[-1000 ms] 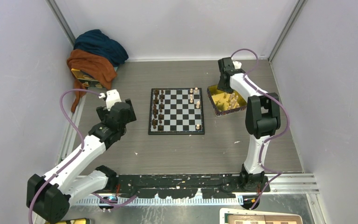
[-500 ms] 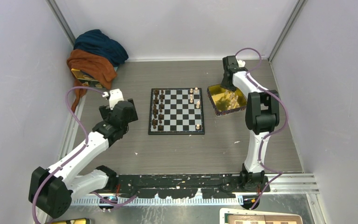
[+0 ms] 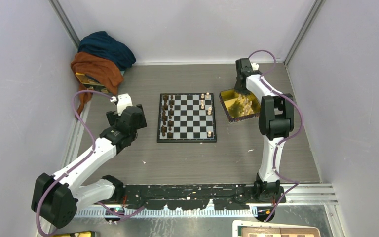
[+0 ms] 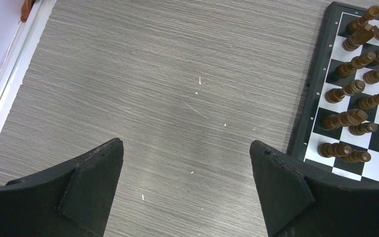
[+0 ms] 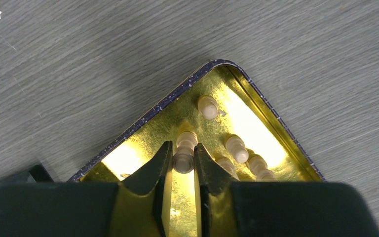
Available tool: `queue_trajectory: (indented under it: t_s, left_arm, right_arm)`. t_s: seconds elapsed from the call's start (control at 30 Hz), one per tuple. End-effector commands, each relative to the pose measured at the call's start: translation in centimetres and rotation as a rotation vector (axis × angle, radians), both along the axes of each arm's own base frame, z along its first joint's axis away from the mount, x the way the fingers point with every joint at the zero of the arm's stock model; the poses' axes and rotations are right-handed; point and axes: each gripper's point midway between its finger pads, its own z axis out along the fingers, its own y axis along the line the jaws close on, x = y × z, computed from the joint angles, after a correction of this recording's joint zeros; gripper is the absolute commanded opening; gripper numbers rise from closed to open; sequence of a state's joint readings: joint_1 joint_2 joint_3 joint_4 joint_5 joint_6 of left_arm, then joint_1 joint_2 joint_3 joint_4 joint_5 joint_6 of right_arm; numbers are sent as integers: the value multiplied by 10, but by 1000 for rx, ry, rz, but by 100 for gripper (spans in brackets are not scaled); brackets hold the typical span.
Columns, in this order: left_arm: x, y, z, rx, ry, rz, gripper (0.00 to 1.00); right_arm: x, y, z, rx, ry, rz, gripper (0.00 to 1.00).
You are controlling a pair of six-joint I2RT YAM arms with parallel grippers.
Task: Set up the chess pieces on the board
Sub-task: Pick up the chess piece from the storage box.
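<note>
The right hand [image 5: 183, 160] pinches a tan chess piece [image 5: 186, 141] in the yellow tray [image 5: 148, 117]; left hand [image 4: 186, 163] spread

I see 3 pale lilac-white walls [image 3: 187, 24] closing in a grey wood-grain table top [image 3: 187, 163] under soft, even light. 2 metal posts [image 3: 66, 22] run up the far corners. In the far-left corner a dark blue cloth [image 3: 106, 49] lies heaped on an orange cloth [image 3: 96, 71]. Small pale flecks [image 4: 200, 80] dot the table top.
</note>
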State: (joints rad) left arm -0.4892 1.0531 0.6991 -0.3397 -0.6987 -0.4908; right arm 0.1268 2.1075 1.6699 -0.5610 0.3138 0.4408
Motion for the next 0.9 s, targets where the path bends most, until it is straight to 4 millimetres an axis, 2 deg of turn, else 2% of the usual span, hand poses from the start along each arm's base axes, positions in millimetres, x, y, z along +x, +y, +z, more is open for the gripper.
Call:
queue_trajectory:
  t_s: [0.0, 0.07, 0.27, 0.6, 0.87]
  left_arm:
    - [15, -5, 27, -33, -96, 19, 100]
    - [14, -5, 27, -36, -97, 20, 100]
    - [10, -3, 28, -50, -103, 25, 100]
    - [1, 3, 33, -55, -111, 33, 100]
    - [-8, 7, 36, -63, -118, 33, 100]
  right_arm:
    - [15, 0, 19, 5, -60, 9, 8]
    - [14, 1, 21, 8, -60, 11, 2]
    - [11, 1, 32, 7, -75, 24, 1]
    - [8, 14, 84, 32, -167, 60, 1]
    - [-17, 35, 111, 39, -195, 116, 1]
